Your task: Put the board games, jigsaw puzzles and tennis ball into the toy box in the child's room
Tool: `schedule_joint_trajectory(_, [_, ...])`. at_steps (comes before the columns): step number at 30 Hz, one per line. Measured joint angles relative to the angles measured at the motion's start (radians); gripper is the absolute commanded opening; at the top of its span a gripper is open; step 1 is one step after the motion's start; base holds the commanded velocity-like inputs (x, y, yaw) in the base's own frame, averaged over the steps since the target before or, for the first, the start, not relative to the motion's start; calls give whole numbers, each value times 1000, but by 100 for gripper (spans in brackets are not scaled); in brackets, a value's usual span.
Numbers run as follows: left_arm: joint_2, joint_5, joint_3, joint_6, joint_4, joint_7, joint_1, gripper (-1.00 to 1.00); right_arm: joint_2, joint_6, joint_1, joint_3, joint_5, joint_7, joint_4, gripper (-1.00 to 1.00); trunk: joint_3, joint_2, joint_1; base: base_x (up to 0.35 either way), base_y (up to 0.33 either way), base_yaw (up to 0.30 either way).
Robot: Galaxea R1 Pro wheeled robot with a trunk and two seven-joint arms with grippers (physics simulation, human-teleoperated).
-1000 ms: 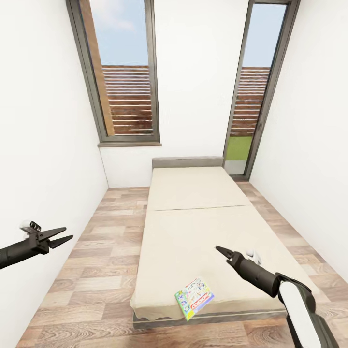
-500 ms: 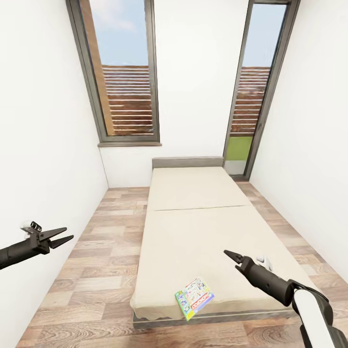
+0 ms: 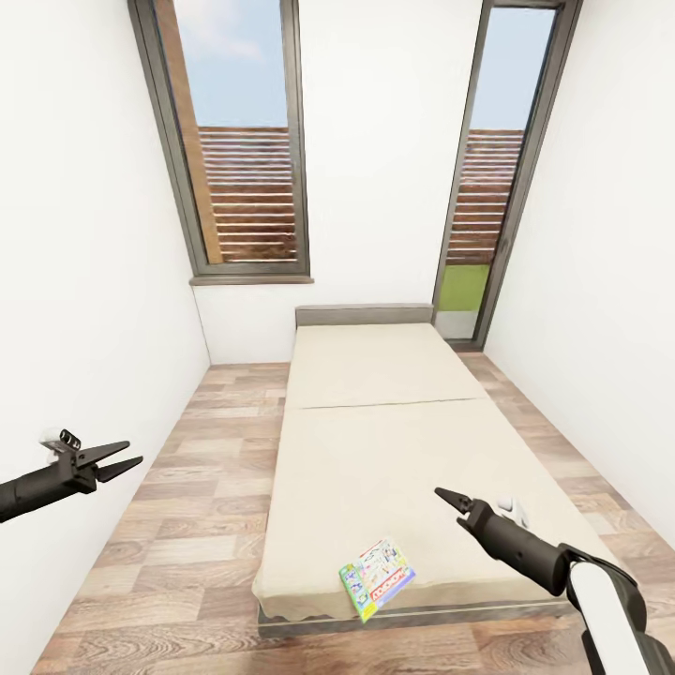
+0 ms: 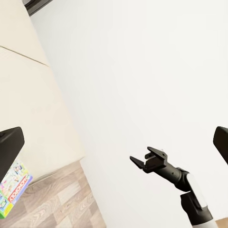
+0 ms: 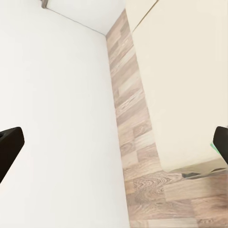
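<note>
Having drifted rightward and lower over the past second, now holding nearly steady: right gripper [image 3: 441, 493], fingers parted and empty, hovering above the bed [image 3: 375, 441]. Lying flat at the foot corner, the board game [image 3: 377, 577], long axis skewed diagonally, below and left of that claw. Left gripper [image 3: 117, 457], spread empty over the floor [image 3: 169, 525], sitting farther off.

Both arms are matte black with tapered, pointed black fingers [image 3: 112, 458], the right arm [image 3: 600, 600] carrying a glossy white shell section (behind its jaws).
</note>
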Motion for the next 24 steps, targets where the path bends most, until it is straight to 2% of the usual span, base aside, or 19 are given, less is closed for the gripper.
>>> schedule_joint_trajectory(8, [0,0,0,0,0,4,0,100,0,-3,-3,0,0,-1,38,100,0,0,0,0,0,0])
schedule_joint_trajectory(15, [0,0,-2,1,0,4,0,100,-1,-5,-10,-10,0,-1,81,100,-22,-49,27,0,0,0])
schedule_joint_trajectory(18, [0,0,-1,1,0,3,0,100,-2,-5,-12,-27,0,0,92,100,-31,-70,38,0,0,0])
schedule_joint_trajectory(24, [0,-1,-1,2,0,3,0,100,-4,-3,-13,-85,1,2,138,100,-50,-112,61,0,0,0])
